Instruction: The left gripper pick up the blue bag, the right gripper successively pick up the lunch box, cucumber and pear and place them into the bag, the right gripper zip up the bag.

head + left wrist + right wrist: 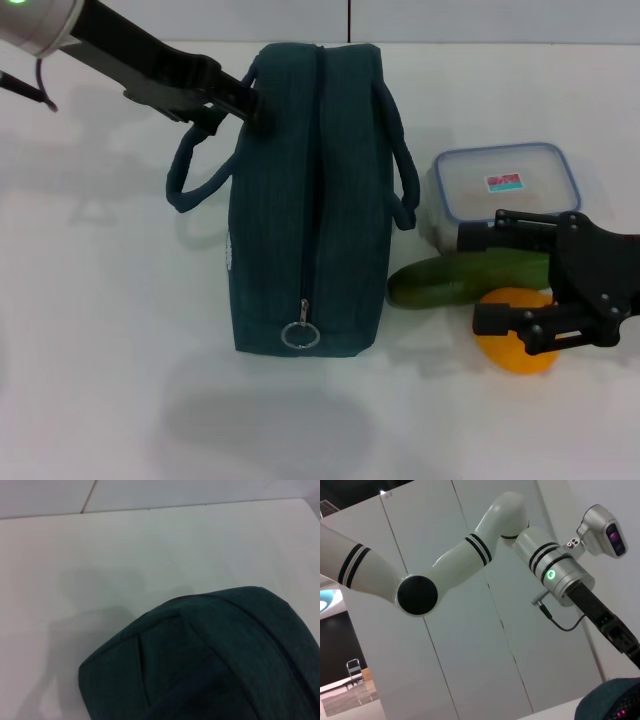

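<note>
In the head view, the blue bag [308, 200] stood zipped on the white table [100, 300]. The left gripper [250, 105] met its far end, jaw state impossible to tell. Right of it lay the lunch box [505, 190], cucumber [465, 278] and pear [515, 345], the right gripper [490, 280] spread wide above them.

The left wrist view showed the bag's end [210, 660].

The right wrist view showed the left arm [470, 555].

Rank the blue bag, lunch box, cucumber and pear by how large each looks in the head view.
1. blue bag
2. lunch box
3. cucumber and pear: unsure, because the right gripper covers part of both.
</note>
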### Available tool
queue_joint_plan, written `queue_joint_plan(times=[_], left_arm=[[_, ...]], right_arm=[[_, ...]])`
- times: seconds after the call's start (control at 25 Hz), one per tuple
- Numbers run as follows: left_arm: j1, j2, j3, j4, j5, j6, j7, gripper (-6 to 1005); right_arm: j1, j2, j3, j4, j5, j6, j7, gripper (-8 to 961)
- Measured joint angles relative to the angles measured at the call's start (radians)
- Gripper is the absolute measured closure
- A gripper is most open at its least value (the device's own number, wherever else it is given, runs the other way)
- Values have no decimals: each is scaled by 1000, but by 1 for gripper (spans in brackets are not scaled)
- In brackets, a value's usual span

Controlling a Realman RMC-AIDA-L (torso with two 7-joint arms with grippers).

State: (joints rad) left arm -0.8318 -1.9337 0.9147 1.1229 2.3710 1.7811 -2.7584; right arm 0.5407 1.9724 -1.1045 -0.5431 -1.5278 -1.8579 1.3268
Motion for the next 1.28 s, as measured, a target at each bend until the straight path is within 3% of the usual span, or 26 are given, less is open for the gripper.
queue_joint_plan(times=[0.32,0.44,0.72,0.88,1.28], left_arm=[[-21,-11,23,-50,-11,0,2,201],[-29,-11,24,-73,-15,0,16,416],[-23,-11,14,-78,-16,0,26,688],[-14,-11,-37,-79,-42,5,29,857],[32,-4,-72,-100,-138,11,35,910]], right_arm=[[-5,2,1,0,0,-2,0,74],[-6,2,2,4,0,-3,0,74],[-18,2,2,6,4,-7,2,75],[-21,2,2,8,12,-24,2,75],[-31,2,2,10,14,-34,5,75]])
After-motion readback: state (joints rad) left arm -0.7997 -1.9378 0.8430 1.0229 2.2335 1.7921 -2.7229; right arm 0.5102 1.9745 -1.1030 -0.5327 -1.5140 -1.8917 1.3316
